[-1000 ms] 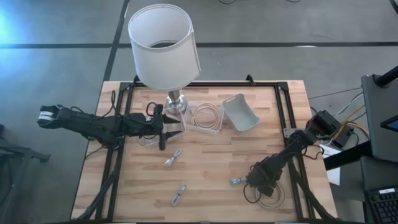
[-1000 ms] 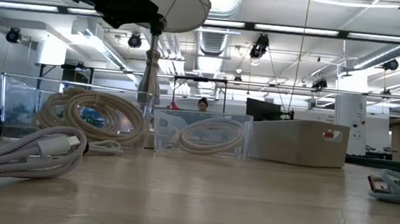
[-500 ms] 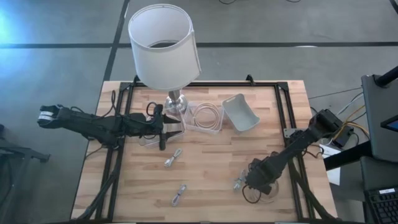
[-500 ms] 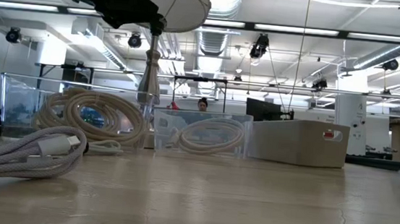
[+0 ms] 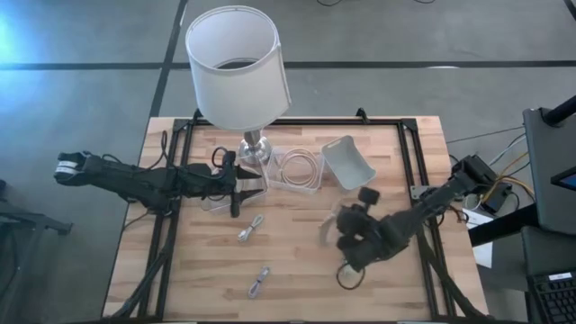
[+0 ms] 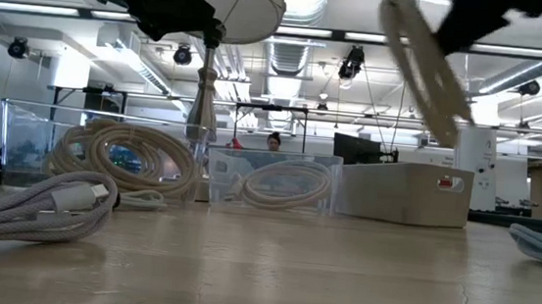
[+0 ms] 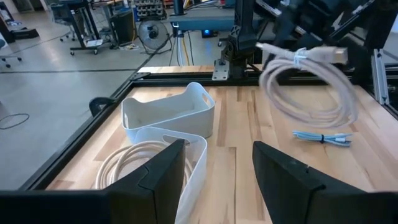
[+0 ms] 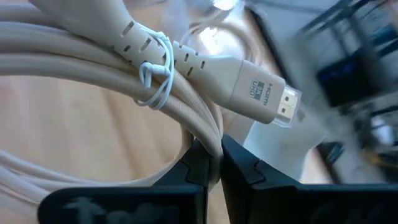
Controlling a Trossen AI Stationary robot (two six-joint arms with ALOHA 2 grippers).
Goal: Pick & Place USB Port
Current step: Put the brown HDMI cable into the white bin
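Note:
My right gripper (image 5: 354, 236) is shut on a coiled beige HDMI cable (image 7: 311, 81), raised over the right half of the table. In the low view the coil (image 6: 424, 65) shows edge-on and tilted, high above the wood. A thin tie (image 8: 155, 78) binds the strands beside the connector (image 8: 261, 93). My left gripper (image 7: 217, 180) is open and waits near the lamp's foot (image 5: 252, 148), touching nothing. A clear box (image 5: 297, 169) holding another coiled cable and a pale bin (image 5: 349, 164) stand on the table's far part. My right gripper pinches the bundled strands of the coil (image 8: 205, 134) between its two fingers, a short way from the tie and the connector. The fingers lie across the strands. The coil is lifted clear of the table and hangs tilted below the gripper (image 7: 314, 102).
A tall lamp with a white shade (image 5: 236, 67) stands at the far edge. Two small bundled cables (image 5: 250, 229) (image 5: 259, 282) lie on the wood in the middle, and a bluish one (image 7: 323, 138) lies near the right arm. A black frame (image 5: 409, 162) borders the table.
My right gripper has risen from the table's near right part and moved left and toward the far edge, carrying the coil. The coil, which lay on the wood a second ago, is now lifted clear and hangs tilted.

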